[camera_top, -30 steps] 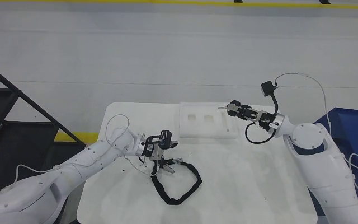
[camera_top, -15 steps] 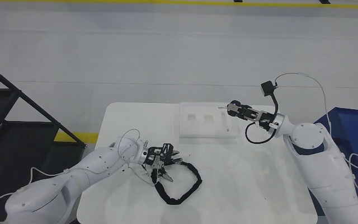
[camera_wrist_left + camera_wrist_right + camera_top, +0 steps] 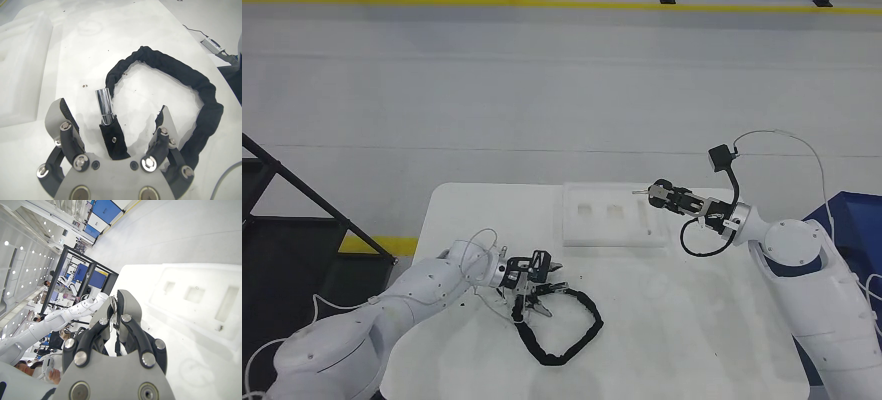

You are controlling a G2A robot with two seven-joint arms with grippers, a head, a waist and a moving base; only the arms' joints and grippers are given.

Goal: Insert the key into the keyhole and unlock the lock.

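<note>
A chain lock in a black fabric sleeve point(image 3: 567, 338) lies in a loop on the white table point(image 3: 692, 320). Its chrome lock cylinder point(image 3: 104, 106) sticks out of the black sleeve end point(image 3: 115, 140). My left gripper point(image 3: 113, 106) is open, low over the table, with the cylinder between its fingers point(image 3: 65, 113) and touching neither. In the top view the left gripper point(image 3: 533, 284) is at the loop's left end. My right gripper point(image 3: 657, 191) hangs above the table's back, shut on a small metal key point(image 3: 114, 306) whose tip point(image 3: 641, 188) points left.
A white foam tray point(image 3: 607, 215) with rectangular recesses point(image 3: 194, 294) lies at the back middle of the table, just left of the right gripper. A black frame point(image 3: 282, 190) stands off the table's left side. Bare table stretches right of the chain.
The left arm has moved down toward the table, bringing its open gripper closer around the lock's end. The right arm has kept still with the key.
</note>
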